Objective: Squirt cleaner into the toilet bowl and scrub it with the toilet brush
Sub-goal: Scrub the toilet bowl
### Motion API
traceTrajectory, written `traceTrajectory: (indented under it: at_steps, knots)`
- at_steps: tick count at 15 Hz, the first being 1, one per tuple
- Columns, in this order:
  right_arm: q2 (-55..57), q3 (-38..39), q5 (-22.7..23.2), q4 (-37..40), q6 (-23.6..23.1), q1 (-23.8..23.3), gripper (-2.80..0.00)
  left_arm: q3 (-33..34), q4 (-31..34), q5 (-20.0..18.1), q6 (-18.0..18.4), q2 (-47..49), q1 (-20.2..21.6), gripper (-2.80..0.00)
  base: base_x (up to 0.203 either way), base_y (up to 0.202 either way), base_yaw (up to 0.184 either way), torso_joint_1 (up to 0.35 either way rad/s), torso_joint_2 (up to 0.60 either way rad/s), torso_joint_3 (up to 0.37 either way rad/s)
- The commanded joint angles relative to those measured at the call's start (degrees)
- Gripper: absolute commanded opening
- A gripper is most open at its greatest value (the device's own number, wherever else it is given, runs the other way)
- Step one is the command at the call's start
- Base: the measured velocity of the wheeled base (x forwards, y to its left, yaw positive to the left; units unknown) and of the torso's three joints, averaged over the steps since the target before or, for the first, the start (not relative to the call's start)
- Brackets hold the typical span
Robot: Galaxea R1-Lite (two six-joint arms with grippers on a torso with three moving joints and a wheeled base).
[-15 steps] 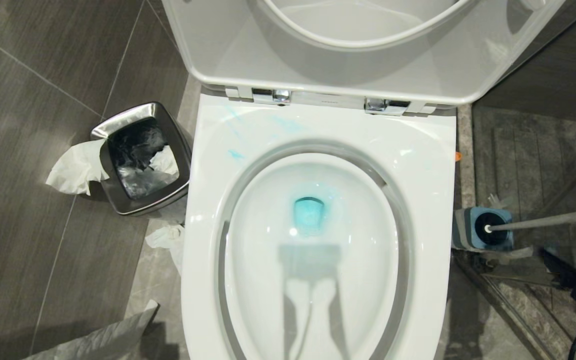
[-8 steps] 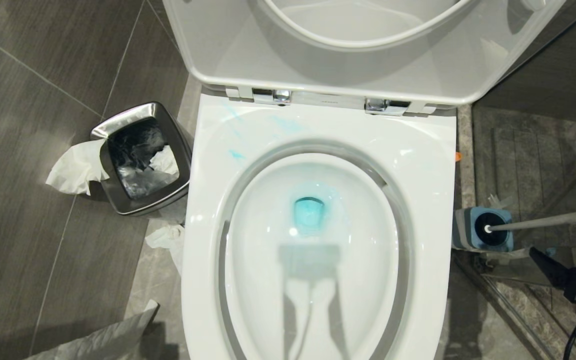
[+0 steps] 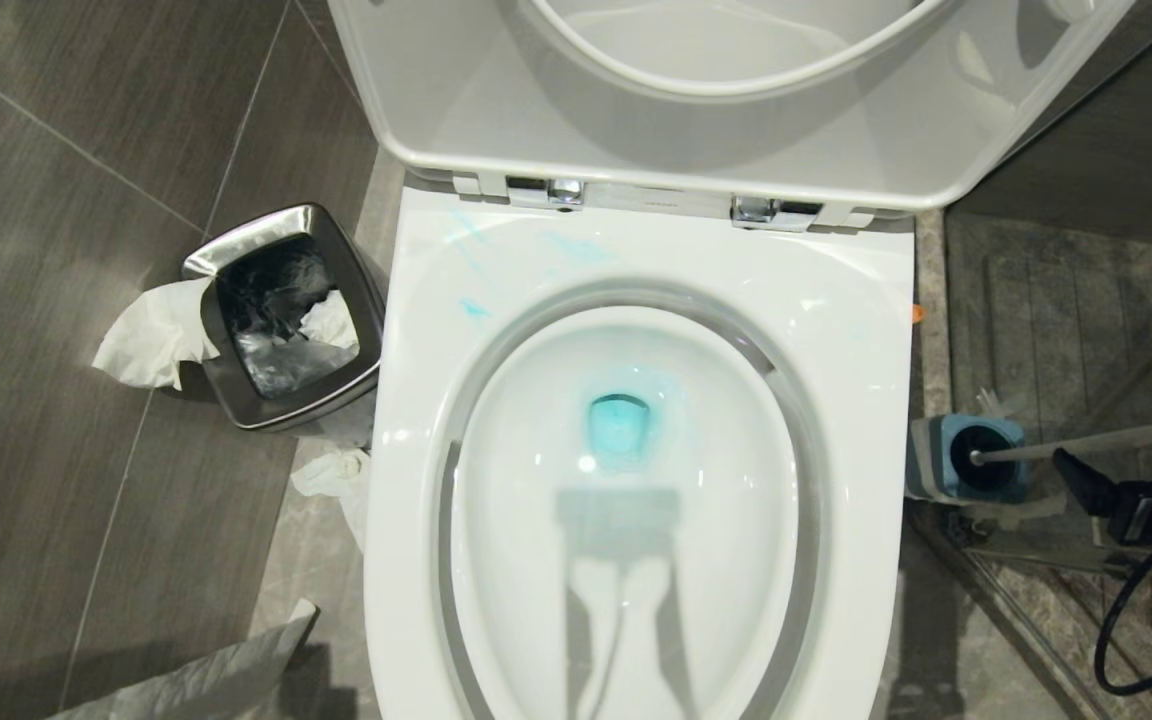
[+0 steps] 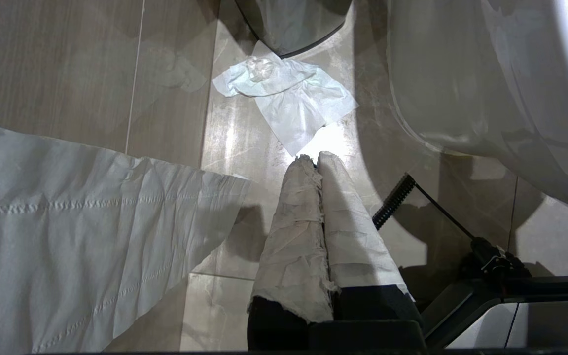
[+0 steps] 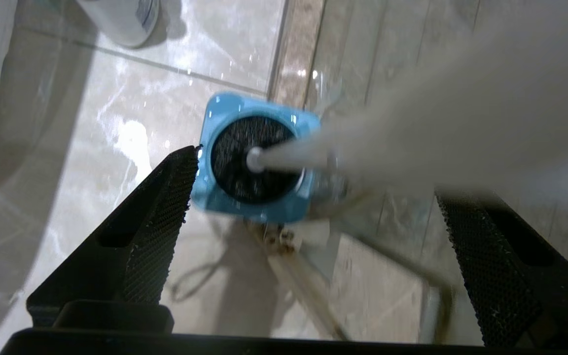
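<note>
From the head camera, the large white glossy ceramic toilet bowl (image 3: 626, 500) lies open well to the left of the right hand (image 3: 1141, 462), its seat and lid raised, with a patch of blue liquid at the drain and blue smears on the rim. The right hand, black and spread wide, sits low at the right edge of the picture; the long slim white plastic handle of the toilet brush (image 3: 1086, 442) slants just above it, running out of the squarish blue-and-grey holder (image 3: 966, 458) that stands on the floor immediately ahead of the hand, beside the bowl. Just to the left of the bowl stands a small steel bin (image 3: 281, 315) with crumpled white tissue (image 3: 151, 335) hanging over it. In the left wrist camera, the left hand (image 4: 316, 158) has its two cloth-wrapped fingers pressed together, holding nothing; a crumpled white paper (image 4: 289, 96) lies on the tiled floor just past their tips. In the right wrist camera, the right hand's textured black fingers (image 5: 165, 207) stand far apart, the blue holder between and beyond them, and the brush handle passes across the gap near the far finger, not gripped.
</note>
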Motion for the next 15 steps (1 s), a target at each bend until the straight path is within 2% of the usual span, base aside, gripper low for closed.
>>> traceTrajectory:
  at_steps: [1, 6, 11, 15]
  knots:
    - [1.99, -2.22, -0.06, -0.5, 0.08, 1.11, 0.0, 0.0, 0.01, -0.01, -0.04, 0.09, 0.0, -2.8, 0.0, 0.0, 0.0, 0.0, 0.0, 0.0]
    - [2.42, -4.1, -0.09, -1.09, 0.28, 4.3, 0.0, 0.0, 0.01, -0.01, -0.04, 0.09, 0.0, -2.8, 0.0, 0.0, 0.0, 0.0, 0.0, 0.0]
    - [3.1, -6.33, -0.14, -1.22, 0.19, 4.59, 0.0, 0.0, 0.01, -0.01, -0.04, 0.09, 0.0, -2.8, 0.0, 0.0, 0.0, 0.0, 0.0, 0.0]
    - [3.06, -6.2, -3.45, -1.9, -0.43, 4.42, 0.0, 0.0, 0.01, -0.01, -0.04, 0.09, 0.0, -2.8, 0.0, 0.0, 0.0, 0.0, 0.0, 0.0]
